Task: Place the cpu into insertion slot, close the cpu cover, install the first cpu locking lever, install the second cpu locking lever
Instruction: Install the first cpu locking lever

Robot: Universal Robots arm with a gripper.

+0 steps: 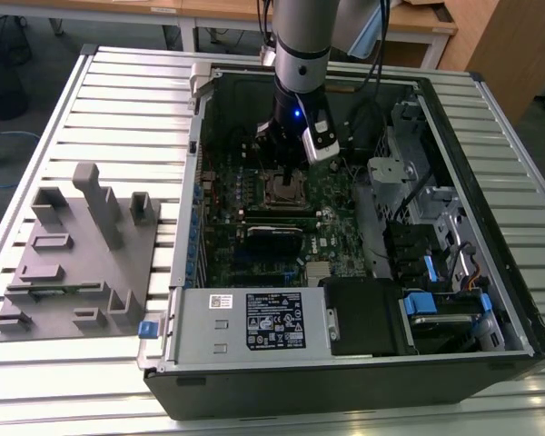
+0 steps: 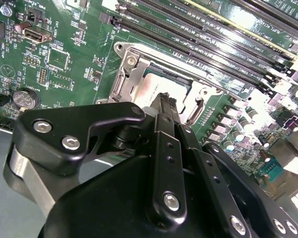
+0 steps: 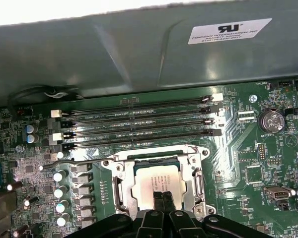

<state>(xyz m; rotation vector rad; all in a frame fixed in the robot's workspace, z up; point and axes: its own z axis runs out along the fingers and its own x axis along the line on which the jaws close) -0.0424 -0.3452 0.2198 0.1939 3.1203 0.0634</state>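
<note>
The cpu (image 3: pixel 146 181) lies flat in the insertion slot (image 3: pixel 154 160) on the green board, its dull metal top showing through the window of the silver cpu cover (image 3: pixel 195 184), which lies down around it. A thin wire locking lever (image 3: pixel 84 160) runs along the slot's side toward the memory slots. My gripper (image 3: pixel 164 201) hangs just over the chip's near edge, its black fingertips (image 2: pixel 165 100) shut together with nothing between them. In the exterior view my gripper (image 1: pixel 286 163) stands inside the open computer case, right above the cpu (image 1: pixel 284 189).
Long black memory slots (image 3: pixel 139 121) run beside the socket, with capacitors (image 3: pixel 62 193) on one side and a coin battery (image 3: pixel 271 120) on the other. A grey case wall (image 3: pixel 139 54) rises behind the board. A grey fixture block (image 1: pixel 77 250) lies at the exterior view's left.
</note>
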